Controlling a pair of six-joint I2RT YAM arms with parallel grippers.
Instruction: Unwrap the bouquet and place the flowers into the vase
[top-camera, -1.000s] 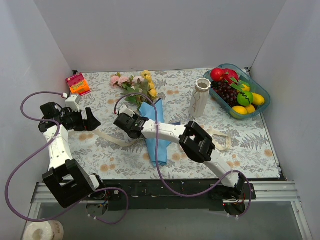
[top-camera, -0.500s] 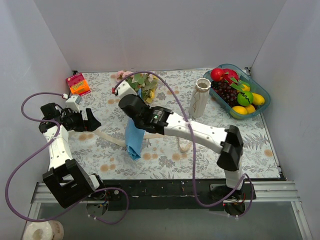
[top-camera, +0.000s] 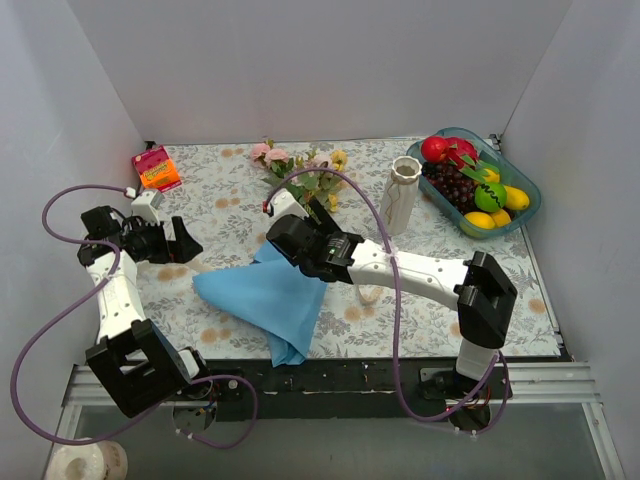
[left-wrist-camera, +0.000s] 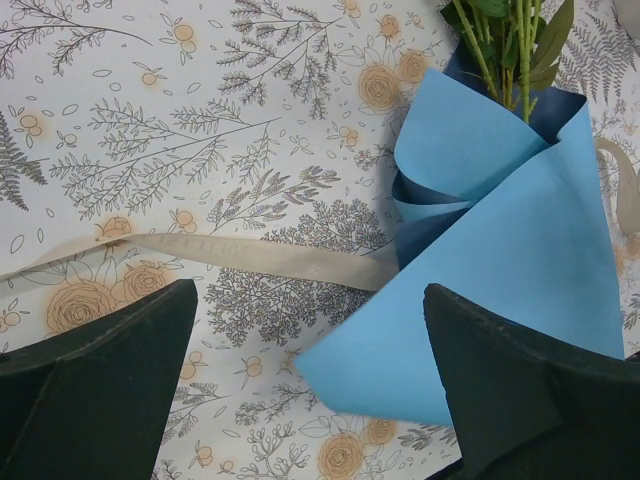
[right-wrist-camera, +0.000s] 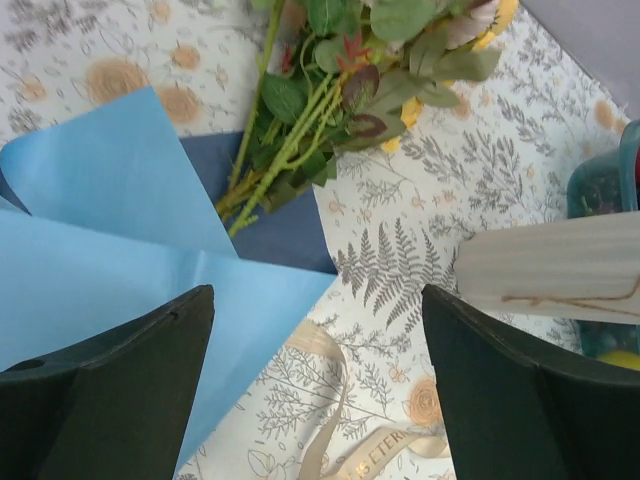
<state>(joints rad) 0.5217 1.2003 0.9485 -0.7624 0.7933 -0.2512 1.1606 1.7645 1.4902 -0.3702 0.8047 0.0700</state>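
The blue paper (top-camera: 262, 296) lies spread open on the worktop (top-camera: 230, 190) at near centre, one corner hanging toward the near edge. The flowers (top-camera: 303, 172) lie flat just beyond it, blooms pointing far and the green stem ends resting on the paper's darker inner fold. The right pincer (right-wrist-camera: 315, 297) hovers over that spot with its fingers wide apart and nothing between them. The left pincer (left-wrist-camera: 308, 300) hangs over the left side of the worktop, fingers also wide apart and empty, facing the paper's left edge. A cream ribbon (left-wrist-camera: 250, 256) runs flat along the cloth and slips under the paper. The vase (top-camera: 400, 199) stands upright to the right of the flowers, apart from them, with a teal basket (top-camera: 527, 203) of fruit further right and an orange carton (top-camera: 155, 168) at far left
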